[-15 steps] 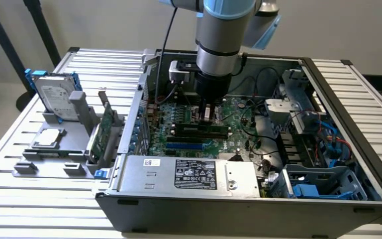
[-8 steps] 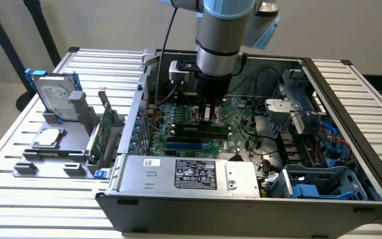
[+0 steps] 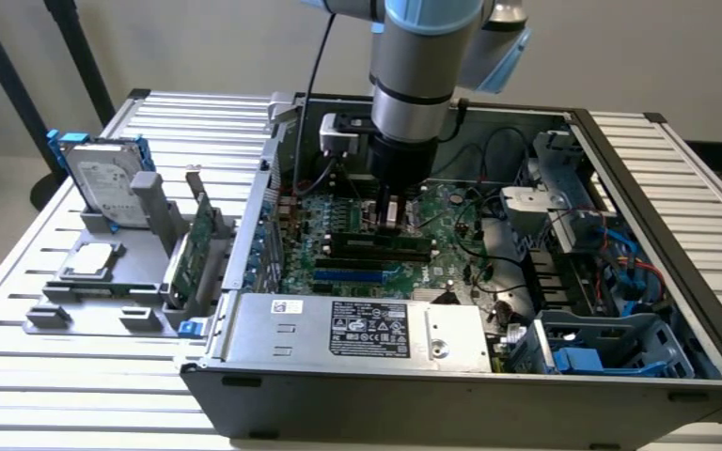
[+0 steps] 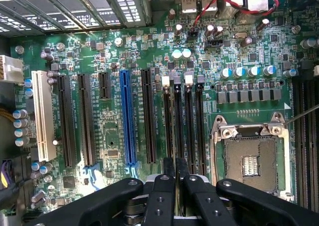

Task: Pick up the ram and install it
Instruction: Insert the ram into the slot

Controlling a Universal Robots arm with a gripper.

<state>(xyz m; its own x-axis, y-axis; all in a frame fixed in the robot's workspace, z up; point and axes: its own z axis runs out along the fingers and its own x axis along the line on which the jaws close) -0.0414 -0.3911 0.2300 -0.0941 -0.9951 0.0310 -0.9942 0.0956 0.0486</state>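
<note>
**Gripper.** The black two-fingered gripper (image 3: 393, 218) on the grey and blue robot arm (image 3: 427, 56) is lowered into the open dark-grey metal computer case (image 3: 462, 399). It points straight down at the green motherboard (image 3: 336, 211). In the wrist view the gripper (image 4: 175, 172) sits over the group of four long black plastic memory slots (image 4: 192, 126). Its fingers (image 4: 168, 175) are drawn almost together, with only a thin gap between the pads.

**Ram.** The ram (image 3: 368, 243), a long narrow green circuit-board stick with black chips, stands on its long edge directly under the gripper in the exterior view. It runs along the line of the memory slots (image 3: 358, 256). The fingers are clamped on its upper edge, near the middle of its length, one finger on each flat face. Equal lengths of the stick extend past the fingers towards the exterior view's left and right. Whether its lower edge is fully seated in a slot cannot be determined.

**Surroundings.** In the wrist view:
- the square silver metal processor socket (image 4: 251, 159) lies just beside the memory slots;
- the long blue expansion slot (image 4: 128, 119) lies on their other side, with the white expansion slot (image 4: 44, 116) further out.

Outside the case, towards the exterior view's left, a grey plastic holder (image 3: 98, 291) on the ribbed metal table (image 3: 35, 376) carries the tall green expansion card with a metal bracket (image 3: 198, 249) and the silver hard drive (image 3: 104, 183). Both are well apart from the gripper.
</note>
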